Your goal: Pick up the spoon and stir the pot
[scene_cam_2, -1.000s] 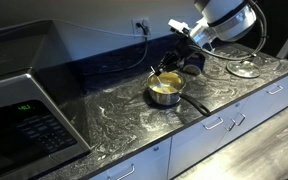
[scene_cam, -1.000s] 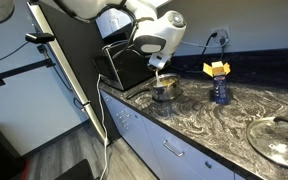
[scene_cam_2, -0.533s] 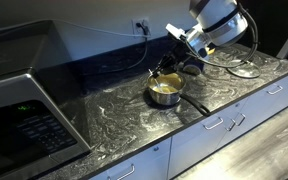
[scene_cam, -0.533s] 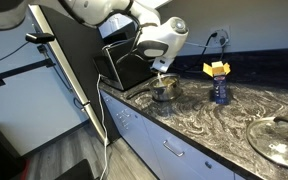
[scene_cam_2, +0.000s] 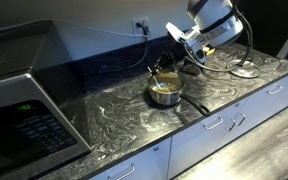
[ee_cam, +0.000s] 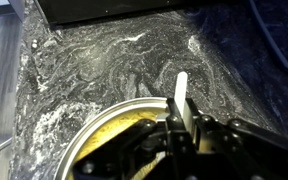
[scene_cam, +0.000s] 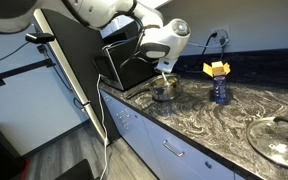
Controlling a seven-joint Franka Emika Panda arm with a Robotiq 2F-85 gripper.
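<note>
Small round steel pot (ee_cam: 96,120), shiny low wall, yellowish inside, upright, at 7 o'clock in wrist view, white spoon (ee_cam: 181,92), short handle pointing to 12 o'clock, over pot's 2 o'clock rim, bowl hidden.

Marbled counter (scene_cam_2: 114,125): steel pot (scene_cam_2: 165,93) centre, gripper (scene_cam_2: 168,68) just above its far rim; microwave (scene_cam_2: 24,110) near left; glass lid (scene_cam_2: 246,71) far right.
</note>
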